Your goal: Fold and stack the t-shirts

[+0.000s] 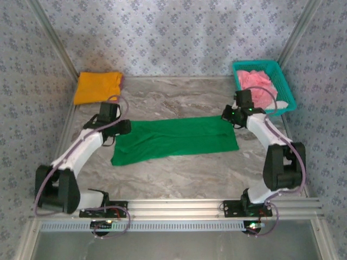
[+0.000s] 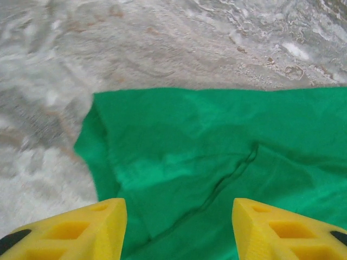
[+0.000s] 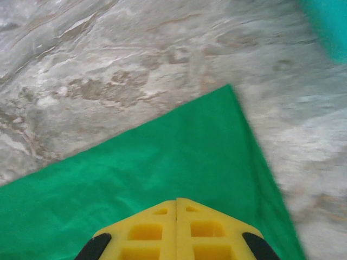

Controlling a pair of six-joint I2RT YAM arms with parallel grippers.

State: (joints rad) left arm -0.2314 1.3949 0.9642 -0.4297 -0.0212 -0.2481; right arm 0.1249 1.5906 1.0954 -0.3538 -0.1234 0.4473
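At mid-table the green shirt (image 1: 173,140) lies as a long band, its long axis running left to right between my arms. My left gripper (image 2: 179,227) hovers over its left end, fingers wide apart, holding nothing. My right gripper (image 3: 177,208) is over the far right corner, fingers pressed together, no cloth seen between them. Bare table (image 1: 179,179) lies nearside. The orange shirt (image 1: 97,86) is far left and the pink shirt (image 1: 255,84) is in the basket (image 1: 284,89).

A grey marble-patterned table (image 1: 179,173) stands enclosed by 3 walls (image 1: 173,32) of pale blue floral wallpaper, evenly lit.
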